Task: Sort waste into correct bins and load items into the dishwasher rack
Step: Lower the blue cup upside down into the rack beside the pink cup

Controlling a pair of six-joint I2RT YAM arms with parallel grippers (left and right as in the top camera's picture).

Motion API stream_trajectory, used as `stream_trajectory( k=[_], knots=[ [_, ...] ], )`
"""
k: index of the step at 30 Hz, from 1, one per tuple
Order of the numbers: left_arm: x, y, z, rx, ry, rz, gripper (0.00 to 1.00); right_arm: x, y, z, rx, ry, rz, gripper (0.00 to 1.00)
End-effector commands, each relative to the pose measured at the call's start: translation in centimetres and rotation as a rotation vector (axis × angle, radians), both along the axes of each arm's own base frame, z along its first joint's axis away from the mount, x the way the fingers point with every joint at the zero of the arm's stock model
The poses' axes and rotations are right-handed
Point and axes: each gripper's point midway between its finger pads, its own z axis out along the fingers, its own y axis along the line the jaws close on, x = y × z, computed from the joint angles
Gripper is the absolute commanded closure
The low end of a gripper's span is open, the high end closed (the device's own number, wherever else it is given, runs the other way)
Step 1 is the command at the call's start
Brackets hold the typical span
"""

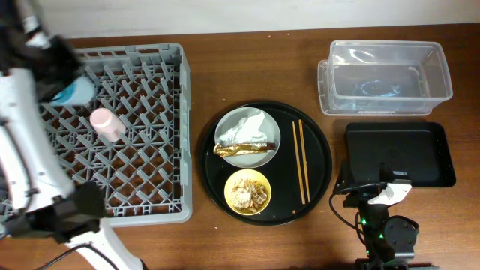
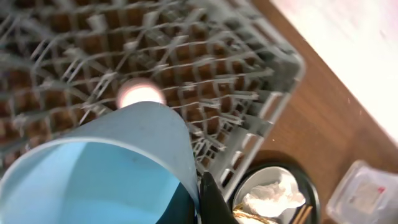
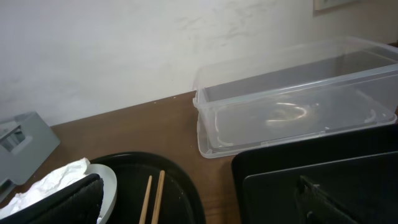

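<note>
Light-blue cup: hangs over the far-left corner of the dishwasher rack, mouth turned toward the left wrist camera, not yet set among the pegs.
Left fingers: clenched on the cup's thin wall, with one dark finger just at the rim's right edge.
Risk, slip: a pinch on the rim alone may let the cup swing or drop if the arm jolts.
Risk, placing: letting go too high or tilted would likely leave it canted across the pegs.
Risk, neighbour: the pink cup lies on its side just nearer; a low sweep could knock it.
Right fingers: released and wide, parked near the shallow black tray, holding nothing.
Not yet sorted: napkin, wrapper, yellow bowl and chopsticks on the round tray.
</note>
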Motion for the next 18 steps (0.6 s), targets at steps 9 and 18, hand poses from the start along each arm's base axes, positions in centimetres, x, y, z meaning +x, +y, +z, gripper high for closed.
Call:
stream_trajectory(
  k=[9,18],
  knots=[
    [-2.1,3.7,-5.8,-0.791,-0.197,-0.064,1.0,0.0,0.1,-0.2,-0.01,0.004,0.004,0.01],
    [-6.2,4.5,-9.6,-1.025,-0.274,0.004,1.0,0.0,0.1,-0.2,-0.011,0.004,0.004,0.01]
  ],
)
